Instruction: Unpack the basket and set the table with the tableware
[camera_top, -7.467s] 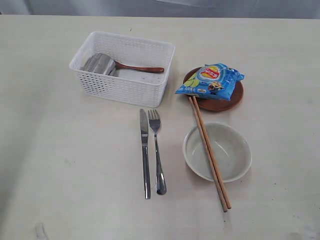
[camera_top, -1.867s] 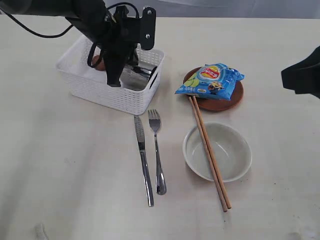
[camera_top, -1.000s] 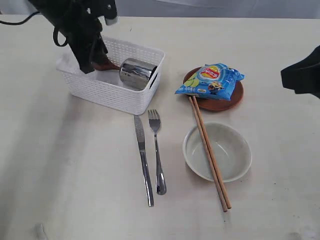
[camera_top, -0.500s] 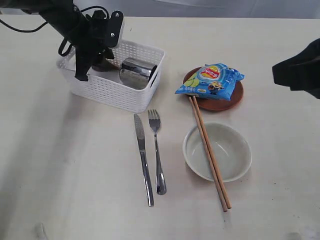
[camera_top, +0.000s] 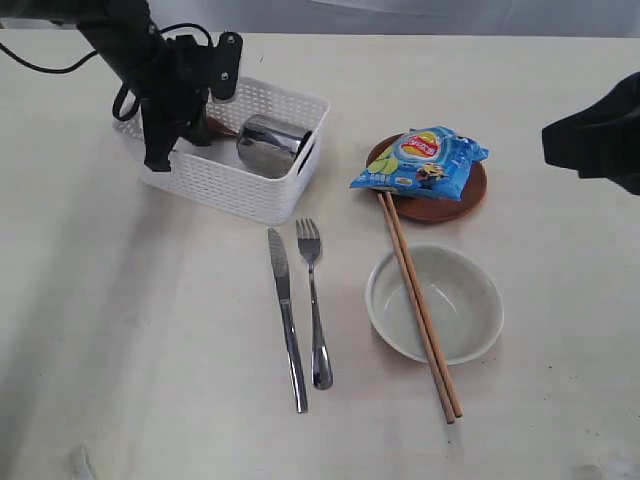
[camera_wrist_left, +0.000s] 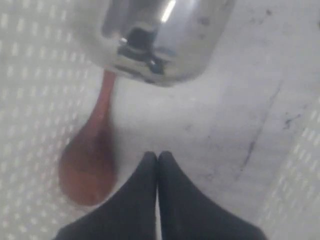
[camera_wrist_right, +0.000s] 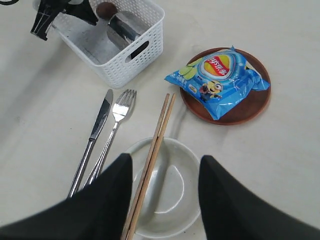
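The white basket (camera_top: 245, 192) stands at the back left of the table (camera_top: 150, 350). Inside it lie a steel cup (camera_top: 270, 145) on its side and a reddish-brown wooden spoon (camera_wrist_left: 87, 170). My left gripper (camera_wrist_left: 158, 155) hangs in the basket's left end, shut on nothing, beside the spoon's bowl and short of the cup (camera_wrist_left: 160, 35). Knife (camera_top: 287, 320) and fork (camera_top: 313, 300) lie side by side on the table. Chopsticks (camera_top: 420, 310) rest across the pale bowl (camera_top: 450, 320). My right gripper (camera_wrist_right: 166, 159) is partly open to the right of the brown plate.
A blue chip bag (camera_top: 420, 162) lies on the brown plate (camera_top: 468, 198) right of the basket. The right arm shows as a dark shape (camera_top: 600, 125) at the exterior view's right edge. Bare tabletop stretches along the front and left.
My left gripper has come down into the basket's left end. The cup, spoon and other tableware lie where they were.
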